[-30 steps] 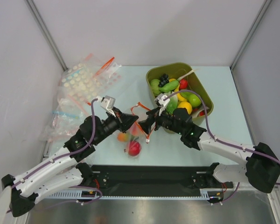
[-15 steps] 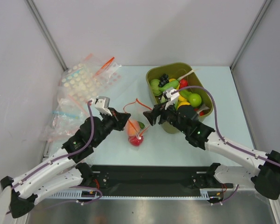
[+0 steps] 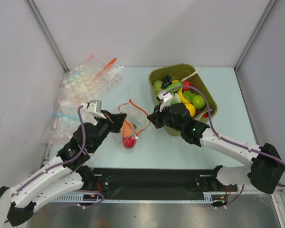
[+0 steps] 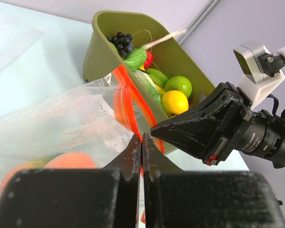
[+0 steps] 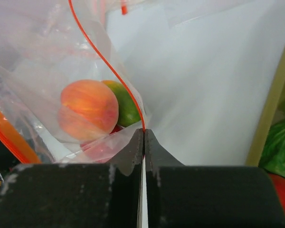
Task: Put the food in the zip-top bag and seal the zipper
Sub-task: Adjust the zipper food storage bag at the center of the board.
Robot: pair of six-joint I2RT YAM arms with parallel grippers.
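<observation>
Since half a second ago the left arm has drawn back leftward and the zip-top bag has shifted with it, its mouth wider; bare table lies left of the olive tub, just beside the right gripper; it and the left gripper each pinch the bag's rim, jaws closed; a peach and a red fruit sit inside; the zipper gapes unsealed; the lettering on the camera lens is unreadable.

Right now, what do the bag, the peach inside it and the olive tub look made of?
The zip-top bag: thin clear plastic film, glossy; it wrinkles and shows the fruit through. The peach: probably hard moulded plastic, glossy; smooth skin with a soft highlight. The tub: probably rigid plastic, olive, satin; smooth rounded walls.
</observation>
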